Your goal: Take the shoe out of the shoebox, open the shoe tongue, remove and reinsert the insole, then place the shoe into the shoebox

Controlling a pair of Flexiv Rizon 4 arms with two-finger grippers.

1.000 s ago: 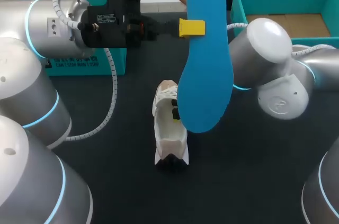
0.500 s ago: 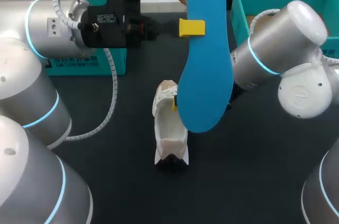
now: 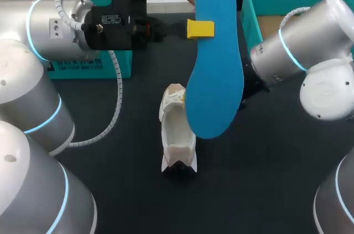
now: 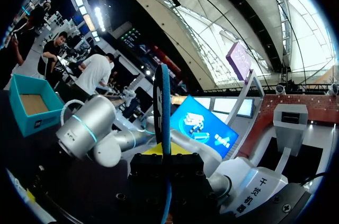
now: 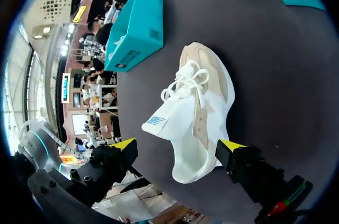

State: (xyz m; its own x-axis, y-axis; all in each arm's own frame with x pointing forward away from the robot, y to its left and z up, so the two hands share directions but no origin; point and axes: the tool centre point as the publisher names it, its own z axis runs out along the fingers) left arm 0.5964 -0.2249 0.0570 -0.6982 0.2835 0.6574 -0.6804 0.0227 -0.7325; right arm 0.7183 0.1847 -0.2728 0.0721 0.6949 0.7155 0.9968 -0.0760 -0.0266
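Shoe [image 3: 177,134], white and beige, stands on its sole on the dark table [image 3: 265,178], outside both boxes; in the right wrist view [image 5: 198,107] its laces are loose and its tongue [image 5: 167,118] is pulled up. Blue insole [image 3: 213,62] hangs above the shoe and just to its right, out of the shoe, its lower end overlapping the shoe's side in the head view. Left gripper [image 3: 200,29], above and behind the shoe, is clamped on the insole's upper part; its wrist view shows the insole [image 4: 162,102] edge-on between the fingers [image 4: 166,156]. Right gripper [image 5: 177,147] is spread wide, the shoe lying between and ahead of its yellow tips; whether either tip touches cannot be told. Right arm [image 3: 301,51] enters right of the shoe. An open teal shoebox [image 3: 249,1] sits behind and right of the shoe, a second teal box [image 3: 119,65] behind and left.
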